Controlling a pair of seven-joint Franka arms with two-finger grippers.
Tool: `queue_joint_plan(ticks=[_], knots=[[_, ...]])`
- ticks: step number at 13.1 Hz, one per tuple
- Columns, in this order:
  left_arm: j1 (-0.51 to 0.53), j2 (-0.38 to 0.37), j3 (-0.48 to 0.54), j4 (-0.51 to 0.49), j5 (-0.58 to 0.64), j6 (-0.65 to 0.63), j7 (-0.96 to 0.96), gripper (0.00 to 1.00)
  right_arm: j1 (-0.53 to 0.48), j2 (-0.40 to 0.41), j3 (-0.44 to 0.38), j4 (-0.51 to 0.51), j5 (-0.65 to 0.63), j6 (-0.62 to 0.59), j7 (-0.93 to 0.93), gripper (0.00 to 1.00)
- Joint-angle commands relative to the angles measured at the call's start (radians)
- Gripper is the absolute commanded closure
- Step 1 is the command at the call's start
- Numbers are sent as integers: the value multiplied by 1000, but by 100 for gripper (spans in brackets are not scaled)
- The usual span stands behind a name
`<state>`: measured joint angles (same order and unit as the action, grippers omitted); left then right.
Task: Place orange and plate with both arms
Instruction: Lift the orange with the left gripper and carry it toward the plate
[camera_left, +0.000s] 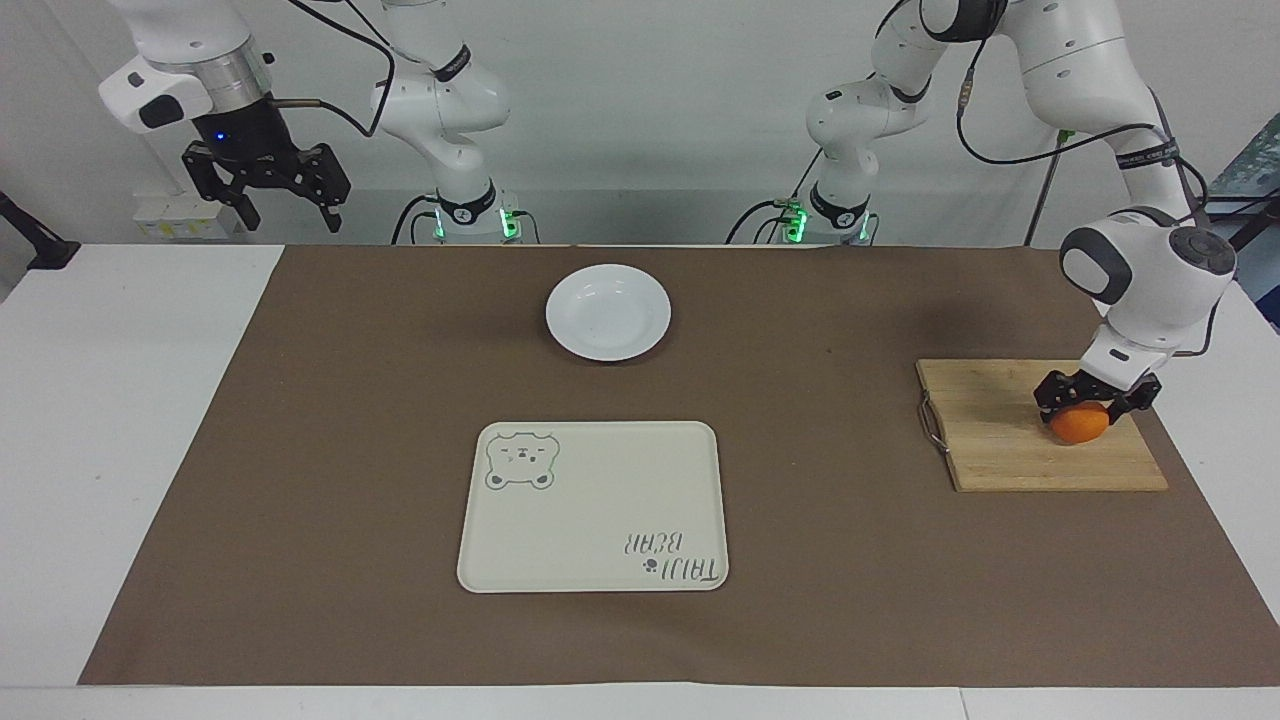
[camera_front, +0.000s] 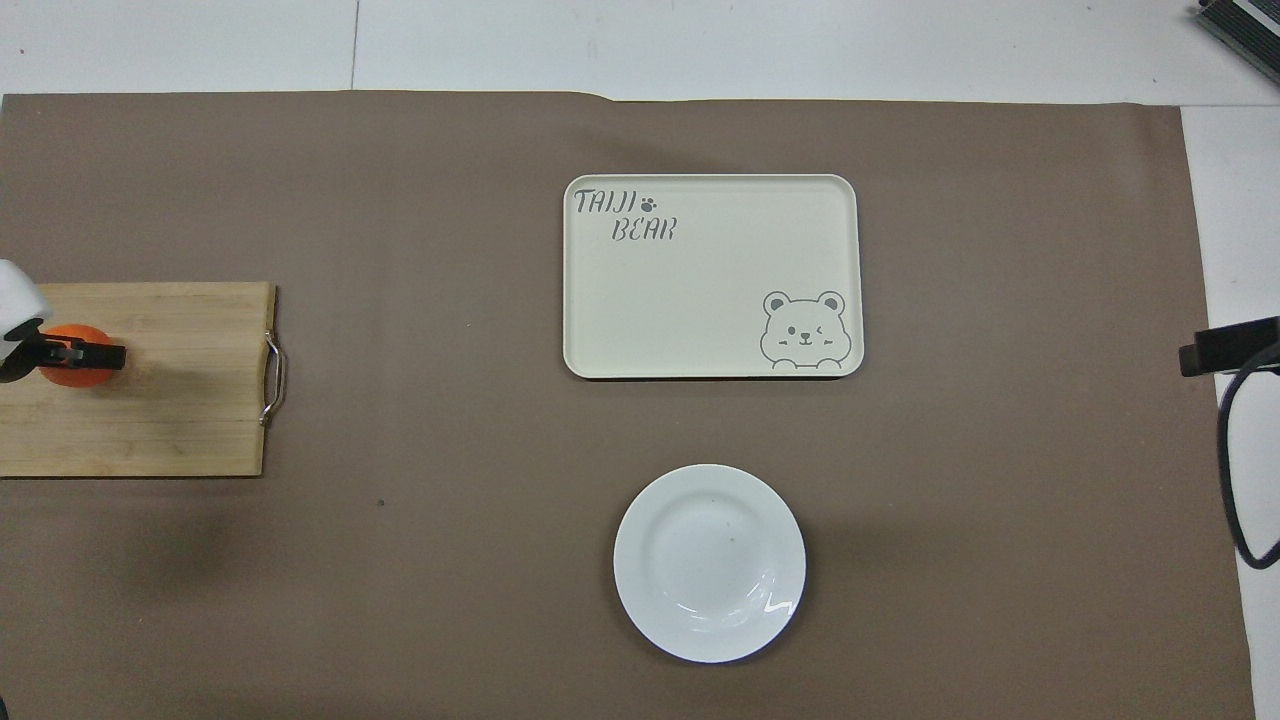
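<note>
The orange (camera_left: 1080, 427) (camera_front: 73, 376) lies on a wooden cutting board (camera_left: 1000, 440) (camera_front: 170, 420) at the left arm's end of the table. My left gripper (camera_left: 1086, 410) (camera_front: 62, 353) is down over the orange, open, with a finger on either side of it. The white plate (camera_left: 608, 311) (camera_front: 709, 562) sits on the brown mat near the robots, midway between the arms. Raised over the middle of the table's side at the right arm's end, my right gripper (camera_left: 290, 205) is open and holds nothing, and the arm waits.
A cream tray (camera_left: 600, 500) (camera_front: 700, 290) with a bear drawing lies on the mat, farther from the robots than the plate. The board's metal handle (camera_left: 932, 425) (camera_front: 272, 380) faces the middle of the table. Brown mat (camera_left: 350, 400) covers most of the tabletop.
</note>
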<state>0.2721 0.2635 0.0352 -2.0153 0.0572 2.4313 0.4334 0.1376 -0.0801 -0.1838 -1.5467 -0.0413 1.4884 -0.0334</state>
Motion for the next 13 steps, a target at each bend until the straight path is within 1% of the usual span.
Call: queue_joint_plan(ticks=[1,2,3,4,5,7,8,10,12,13], knots=[[13,-21,-11,-34,21,38,4,0,-12,-6,6,-12,24,9,-26,0],[13,-21,-9,-34,21,40,5,26,-12,-6,6,-12,24,9,-26,0],[13,-21,-11,-33,21,40,-2,67,-12,-7,6,-12,24,9,-26,0],[12,-21,-11,-33,21,37,-5,89,-12,-7,6,-12,24,9,-26,0],[12,-32,-11,-26,21,22,-4,100,-10,-7,6,-12,24,9,-26,0],[0,-70,-12,10,21,-73,4,100,-12,-7,6,-12,24,10,-26,0],[-17,-84,-20,16,23,-98,4,100,-12,-7,6,-12,24,9,-26,0],[-109,-130,-23,15,21,-141,-13,100,-12,-7,6,-12,24,10,-26,0],[-199,-171,-23,13,21,-217,-12,100,-12,-7,4,-12,24,10,-26,0],[-249,-176,-26,15,16,-248,-25,100,-12,-7,4,-12,24,10,-26,0]])
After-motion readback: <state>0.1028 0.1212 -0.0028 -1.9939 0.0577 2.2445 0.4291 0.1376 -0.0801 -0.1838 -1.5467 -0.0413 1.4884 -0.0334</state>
